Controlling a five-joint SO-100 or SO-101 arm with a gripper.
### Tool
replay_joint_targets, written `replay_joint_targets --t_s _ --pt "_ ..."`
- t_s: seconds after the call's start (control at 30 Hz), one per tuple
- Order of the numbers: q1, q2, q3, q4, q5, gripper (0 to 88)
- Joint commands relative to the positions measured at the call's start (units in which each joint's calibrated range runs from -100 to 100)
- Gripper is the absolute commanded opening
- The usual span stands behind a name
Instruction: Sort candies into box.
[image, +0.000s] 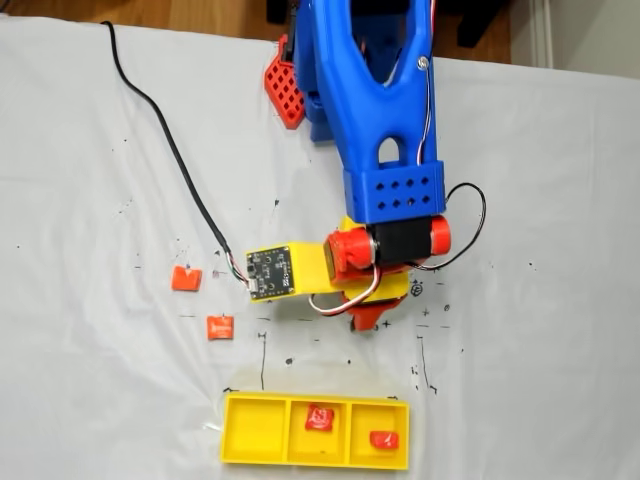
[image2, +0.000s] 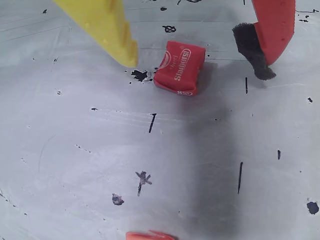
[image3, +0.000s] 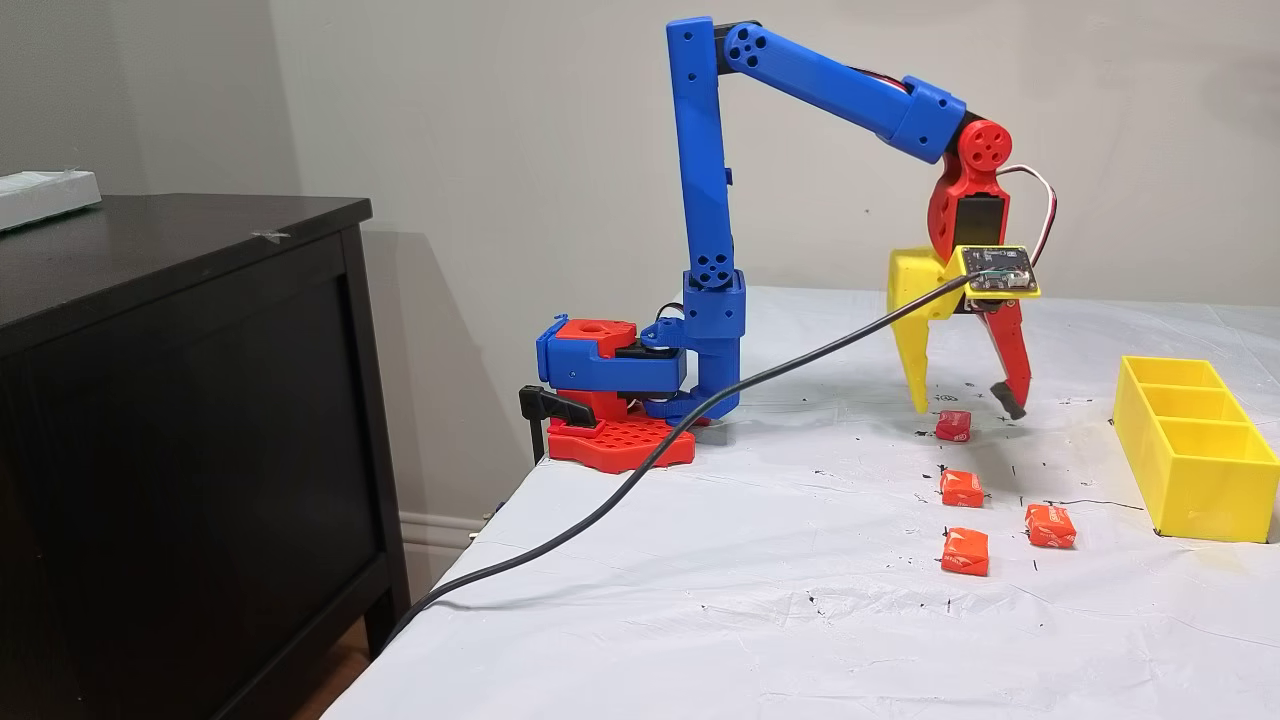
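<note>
Open fingers (image2: 197, 57) straddle a red candy (image2: 179, 67) lying on the table (image2: 90, 165) short of the yellow box (image3: 1195, 445); lowering squarely and closing evenly should keep it from squirting sideways.

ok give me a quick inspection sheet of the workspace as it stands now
surface: white table cover, wrinkled, dotted with black pen marks.
job's things: yellow tray with three compartments; in the top-down fixed view the left one is empty, the middle and right each hold a red candy. One red candy lies loose on the cover between the fingers; three orange candies lie loose outside the tray.
clutter: nothing seen.
grippers: gripper open, low over the loose red candy, not touching it.
cables: black cable runs from the wrist camera board across the cover and off the table edge.
surroundings: dark cabinet, plain wall.
</note>
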Motion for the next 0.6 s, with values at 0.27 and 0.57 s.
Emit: replay_joint_targets --t_s 0.27,0.57 --pt "-0.9 4.4 -3.9 -2.7 -0.9 30.5" --pt "-1.5 6.8 -2.7 -5.6 -0.3 14.5"
